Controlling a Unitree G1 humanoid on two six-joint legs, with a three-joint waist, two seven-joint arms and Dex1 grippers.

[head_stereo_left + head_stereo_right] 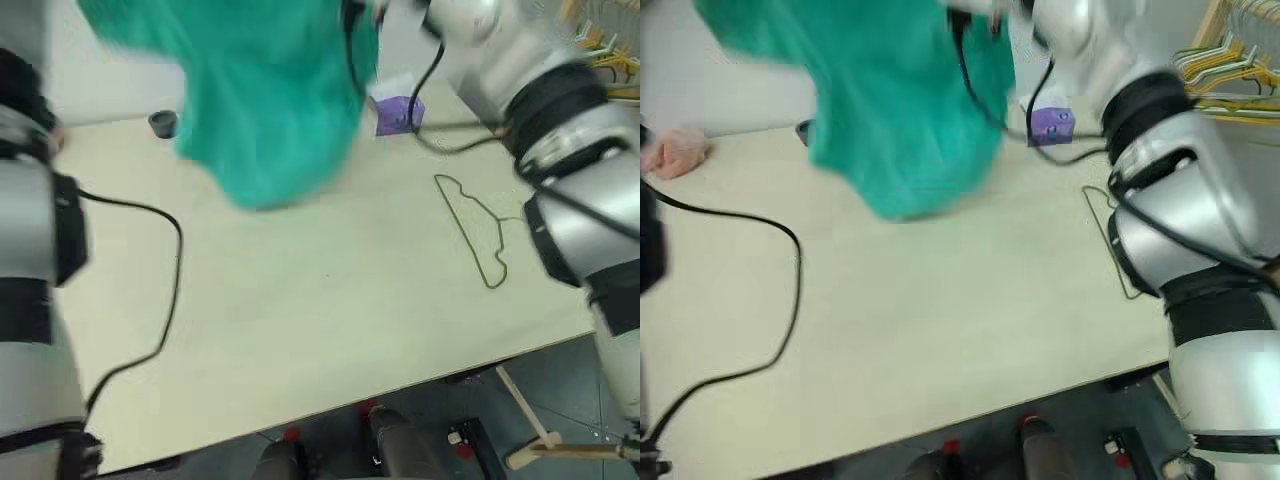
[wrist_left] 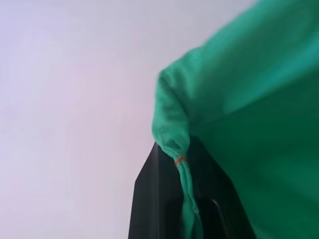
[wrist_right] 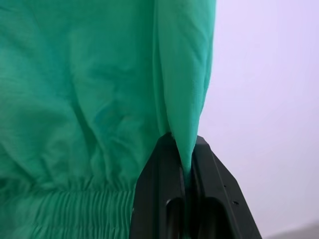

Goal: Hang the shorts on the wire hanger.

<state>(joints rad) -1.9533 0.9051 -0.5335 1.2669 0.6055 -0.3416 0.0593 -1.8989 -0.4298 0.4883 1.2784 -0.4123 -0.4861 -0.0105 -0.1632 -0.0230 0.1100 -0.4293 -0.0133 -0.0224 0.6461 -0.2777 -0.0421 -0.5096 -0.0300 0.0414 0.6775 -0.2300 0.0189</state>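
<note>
A: Step? The teal-green cloth shorts with the gathered elastic waistband point(image 1: 270, 100) are up in the air at the top centre of the head views, clear of the table except maybe the lowest hem. So: lifted, not yet on the hanger.

B: Grips? The left gripper point(image 2: 172, 199) is pinched tight on a bunched edge of the cloth. The right gripper point(image 3: 185, 199) is clamped on a fold just beside the waistband. 2 grips, both holding the shorts.

A: The thin olive-green wire hanger point(image 1: 478, 232) lies flat on the pale beige table point(image 1: 330, 330), centre right of the left eye view, well apart from the shorts, partly behind the right arm in the right eye view.

B: Next, I'd judge: lower the cloth and spread it flat on the table. With both grippers busy, 1 would probably have to let go before taking the hanger.

A: Clutter: small purple box point(image 1: 398, 113) near the shorts, dark round cap point(image 1: 163, 123) at upper left, pink cloth point(image 1: 678, 152) at far left, and a black cable point(image 1: 150, 300) looping over the table. Bunch of yellow and white hangers point(image 1: 1230, 70) at upper right. The purple box sits closest to the path.
</note>
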